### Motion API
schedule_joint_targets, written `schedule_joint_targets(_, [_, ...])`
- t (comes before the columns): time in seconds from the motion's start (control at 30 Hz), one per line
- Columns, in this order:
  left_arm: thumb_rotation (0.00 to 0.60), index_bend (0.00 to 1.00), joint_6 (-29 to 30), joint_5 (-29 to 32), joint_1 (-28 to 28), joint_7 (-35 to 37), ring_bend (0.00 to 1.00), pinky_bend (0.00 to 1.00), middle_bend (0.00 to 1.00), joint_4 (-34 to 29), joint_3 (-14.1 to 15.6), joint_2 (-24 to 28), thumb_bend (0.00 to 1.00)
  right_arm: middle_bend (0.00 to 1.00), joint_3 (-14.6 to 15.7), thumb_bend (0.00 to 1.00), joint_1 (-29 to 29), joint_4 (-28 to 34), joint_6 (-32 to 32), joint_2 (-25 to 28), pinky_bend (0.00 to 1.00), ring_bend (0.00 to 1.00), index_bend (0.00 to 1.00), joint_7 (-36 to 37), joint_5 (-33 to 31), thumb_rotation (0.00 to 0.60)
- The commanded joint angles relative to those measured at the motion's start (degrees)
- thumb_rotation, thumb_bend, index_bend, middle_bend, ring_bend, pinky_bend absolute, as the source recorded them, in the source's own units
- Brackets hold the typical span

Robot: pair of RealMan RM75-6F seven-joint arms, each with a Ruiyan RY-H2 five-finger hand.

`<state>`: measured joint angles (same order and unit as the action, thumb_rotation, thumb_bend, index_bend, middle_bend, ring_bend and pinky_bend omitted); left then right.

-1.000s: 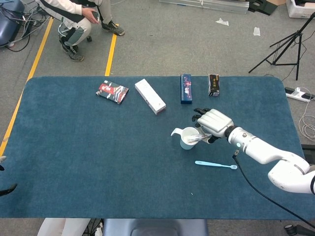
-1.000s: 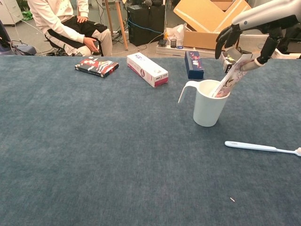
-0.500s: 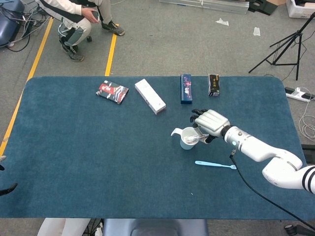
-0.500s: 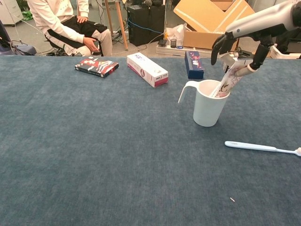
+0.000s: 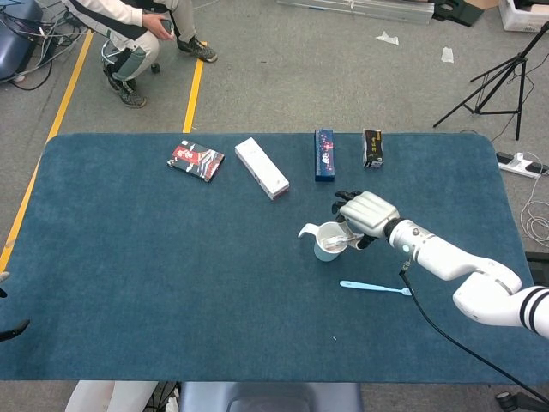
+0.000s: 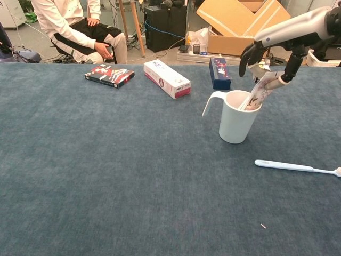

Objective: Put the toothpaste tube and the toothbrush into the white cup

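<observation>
Smooth white plastic cup on matt, napped blue cloth table.

R hand pushed toothpaste tube deeper into white cup.

We see open bench near and left; the white cup (tube inside) and far boxes block.

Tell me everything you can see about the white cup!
The white cup stands upright on the blue table, plain and smooth, perhaps plastic, wider at the top, with a thin curved handle sticking out at the rim. The toothpaste tube leans inside it, and the right hand holds the tube's top end. The toothbrush lies apart, nearer the camera.
</observation>
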<state>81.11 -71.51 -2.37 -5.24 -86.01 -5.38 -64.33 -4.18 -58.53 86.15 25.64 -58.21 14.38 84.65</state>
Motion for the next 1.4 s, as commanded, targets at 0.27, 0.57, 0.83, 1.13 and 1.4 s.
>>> schedule_joint_targets(0.27, [0.6, 0.19, -0.12, -0.03, 0.07, 0.08, 0.25, 0.24, 0.4, -0.1, -0.02, 0.11, 0.0, 0.26, 0.35, 0.32, -0.29, -1.07, -0.82, -0.94, 0.18, 0.0, 0.78, -0.2, -0.54, 0.6])
schedule_joint_targets(0.57, [0.6, 0.19, -0.14, -0.04, 0.15, 0.28, 0.25, 0.24, 0.4, -0.21, -0.11, 0.21, 0.0, 0.26, 0.52, 0.32, -0.71, -1.94, -1.52, -1.99, 0.18, 0.0, 0.78, -0.29, -0.86, 0.6])
schedule_joint_targets(0.83, [0.6, 0.19, 0.13, -0.23, 0.29, 0.51, 0.25, 0.24, 0.4, -0.36, -0.18, 0.36, 0.0, 0.26, 0.31, 0.31, -0.81, -1.67, -1.33, -2.08, 0.18, 0.0, 0.76, 0.56, -0.94, 0.6])
schedule_joint_targets(1.13, [0.6, 0.19, 0.17, -0.36, 0.34, 0.46, 0.25, 0.24, 0.4, -0.47, -0.16, 0.4, 0.0, 0.22, 0.3, 0.26, -0.62, -0.73, -0.67, -1.03, 0.18, 0.0, 0.6, 2.35, -0.11, 0.6])
schedule_joint_targets(1.4, [0.6, 0.19, 0.16, -0.33, 0.35, 0.35, 0.25, 0.24, 0.4, -0.46, -0.19, 0.35, 0.0, 0.2, 0.5, 0.2, -0.68, -0.05, -0.37, -0.16, 0.18, 0.0, 0.5, 4.33, 1.07, 0.6])
